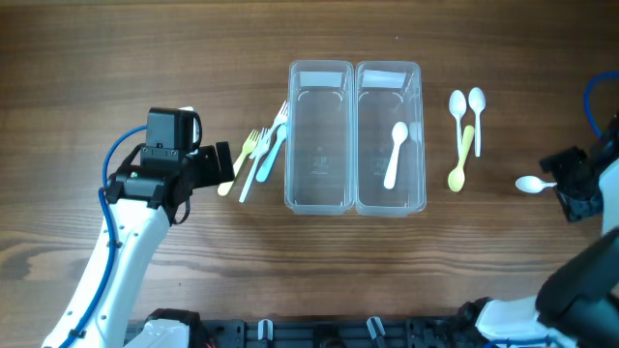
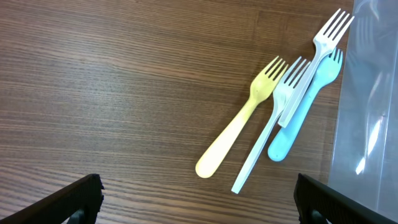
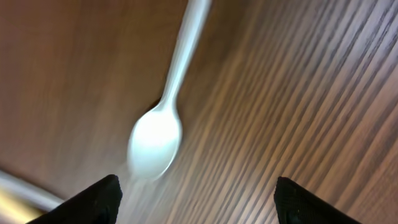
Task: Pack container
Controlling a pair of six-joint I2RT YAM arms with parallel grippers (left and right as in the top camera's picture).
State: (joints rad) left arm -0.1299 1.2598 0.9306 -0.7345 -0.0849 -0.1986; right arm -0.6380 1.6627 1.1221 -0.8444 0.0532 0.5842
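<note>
Two clear containers stand side by side at the centre, the left one [image 1: 319, 188] empty and the right one [image 1: 414, 145] holding a white spoon [image 1: 396, 153]. A yellow fork [image 1: 242, 162], a blue fork [image 1: 269, 155] and white forks [image 1: 280, 118] lie left of them. My left gripper [image 1: 218, 166] is open and empty by the fork handles. In the left wrist view [image 2: 199, 202] it sits just short of the yellow fork [image 2: 239, 127] and blue fork [image 2: 305, 112]. My right gripper [image 1: 566, 188] is open beside a loose white spoon [image 1: 534, 184], which shows blurred ahead of the fingers [image 3: 196, 199] in the right wrist view [image 3: 155, 140].
Right of the containers lie two white spoons [image 1: 476, 116] and a yellow spoon [image 1: 461, 159]. The left container's wall [image 2: 373, 93] fills the right edge of the left wrist view. A blue cable [image 1: 592, 101] loops at the far right.
</note>
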